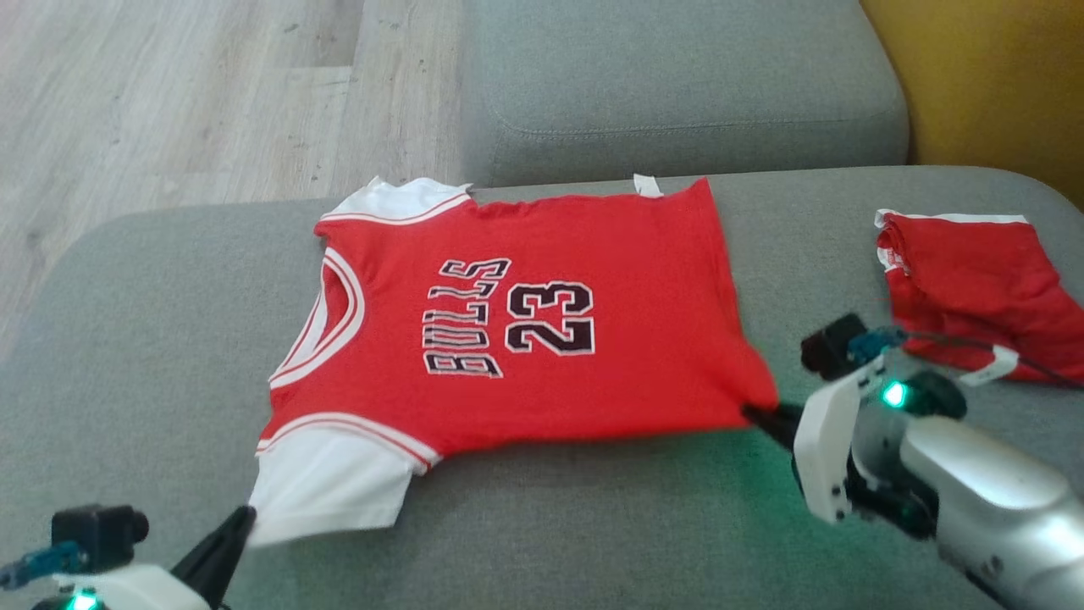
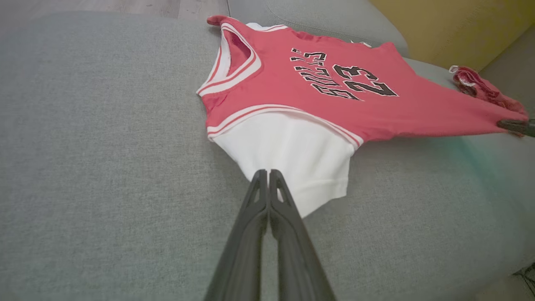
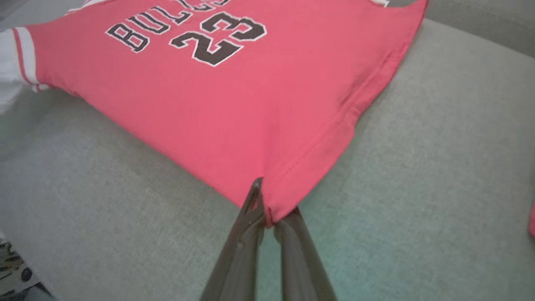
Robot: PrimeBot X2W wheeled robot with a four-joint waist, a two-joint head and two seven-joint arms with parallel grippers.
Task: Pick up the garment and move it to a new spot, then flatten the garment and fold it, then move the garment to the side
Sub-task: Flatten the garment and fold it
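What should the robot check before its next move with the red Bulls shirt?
1. The shirt lies spread flat on the cushion, lettering up: ok.
2. The left gripper is shut on the white sleeve: ok.
3. The right gripper is shut on the red hem corner: ok.
4. The other red garment lies apart from the shirt: ok.
5. The back layer underneath is smooth: cannot tell.
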